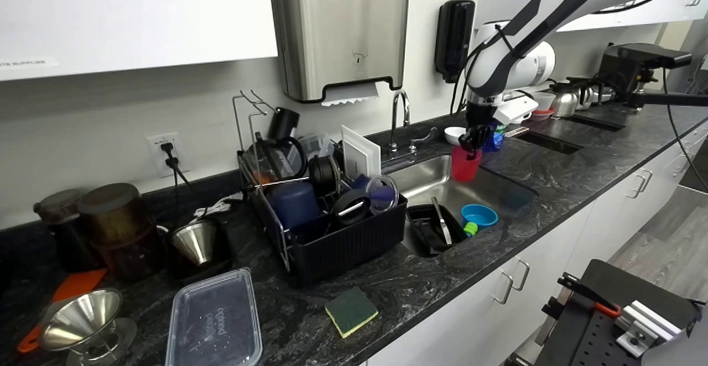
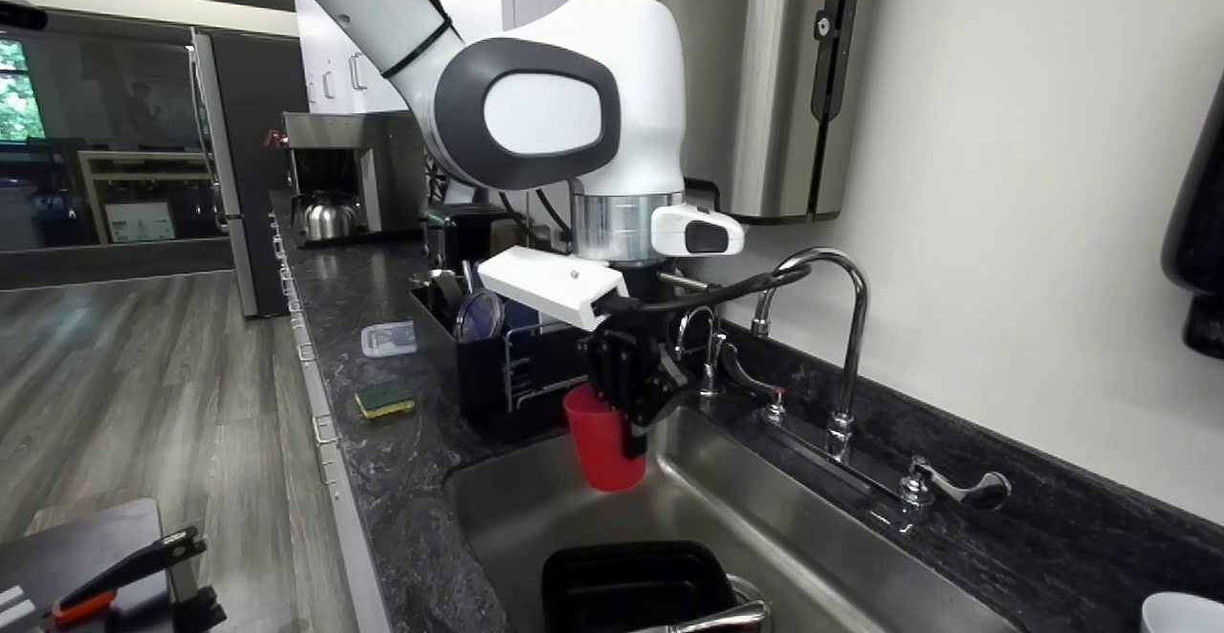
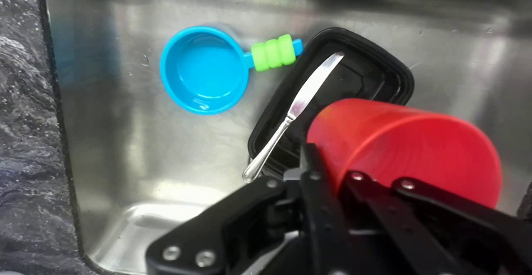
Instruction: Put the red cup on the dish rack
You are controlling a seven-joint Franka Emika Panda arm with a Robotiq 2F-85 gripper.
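Observation:
The red cup [image 1: 466, 166] hangs above the metal sink in both exterior views [image 2: 602, 444], slightly tilted, mouth up. My gripper [image 1: 471, 144] is shut on the cup's wall near the rim. In the wrist view the cup [image 3: 415, 142] fills the right side, with one finger of the gripper [image 3: 332, 175] outside the wall and the other inside the mouth. The fingertip inside is hidden. The black dish rack [image 1: 348, 250] stands on the counter beside the sink, apart from the cup. It also shows behind the gripper in an exterior view [image 2: 478, 375].
The rack holds a blue mug [image 1: 294, 204], a glass carafe, lids and a white board [image 1: 360, 153]. The sink holds a black tray [image 3: 365, 67] with a knife [image 3: 311, 88] and a blue round dish [image 3: 203, 69]. Faucets [image 2: 846, 327] rise at the wall. A sponge [image 1: 352, 309] lies in front.

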